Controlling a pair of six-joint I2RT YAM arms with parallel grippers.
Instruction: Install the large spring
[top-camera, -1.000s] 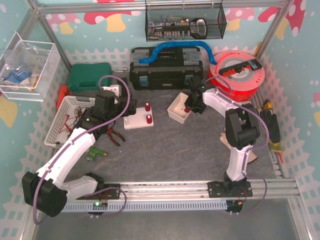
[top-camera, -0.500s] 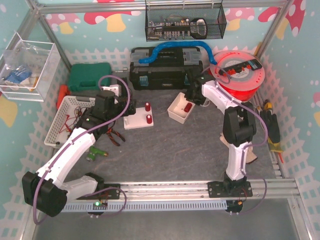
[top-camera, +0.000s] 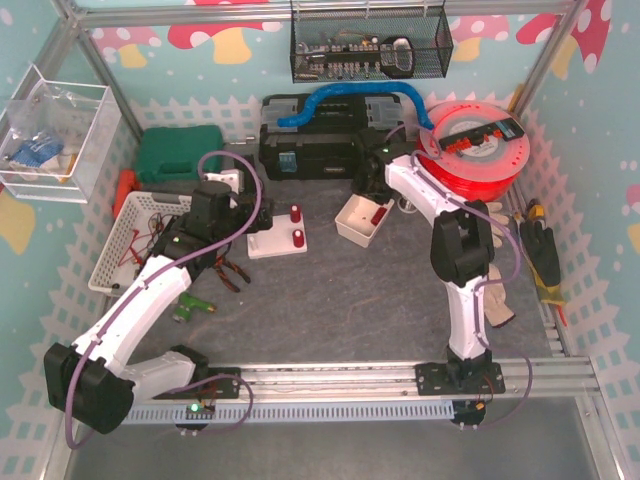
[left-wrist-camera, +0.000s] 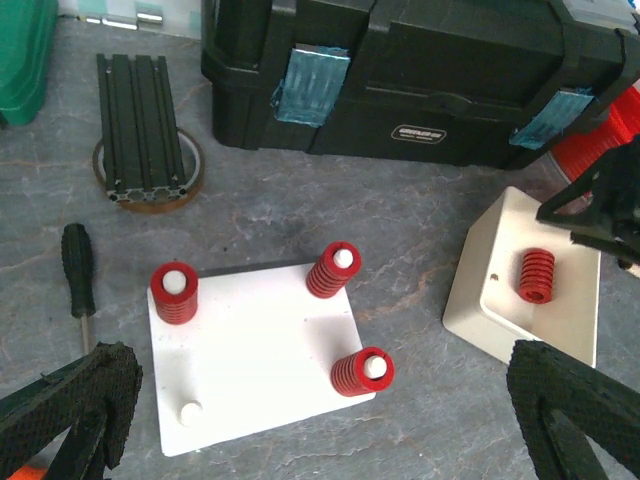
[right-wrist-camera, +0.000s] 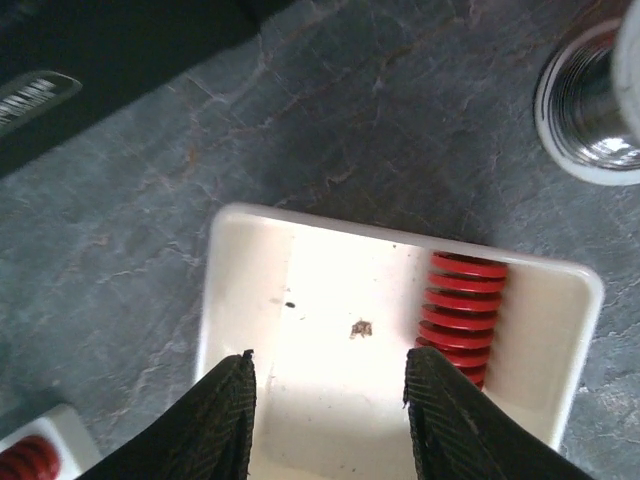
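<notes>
Right wrist view: on the right gripper (right-wrist-camera: 330, 405) the fingers (right-wrist-camera: 232, 425) stand slightly parted with nothing between them, low over the cream tray (right-wrist-camera: 240, 300). The large spring (right-wrist-camera: 462, 312) lies inside that tray against its wall, just beside one fingertip. The left gripper (left-wrist-camera: 320, 385) is spread wide and empty above the white peg plate (left-wrist-camera: 250, 350) beside the tray.

The large spring (right-wrist-camera: 460, 315), a red coil, lay on its side in a cream tray (right-wrist-camera: 330, 390), close to one wall. On the white plate (left-wrist-camera: 255, 350) nearby, three red springs (left-wrist-camera: 335, 270) stood on pegs; one peg (left-wrist-camera: 190, 411) was bare.
</notes>
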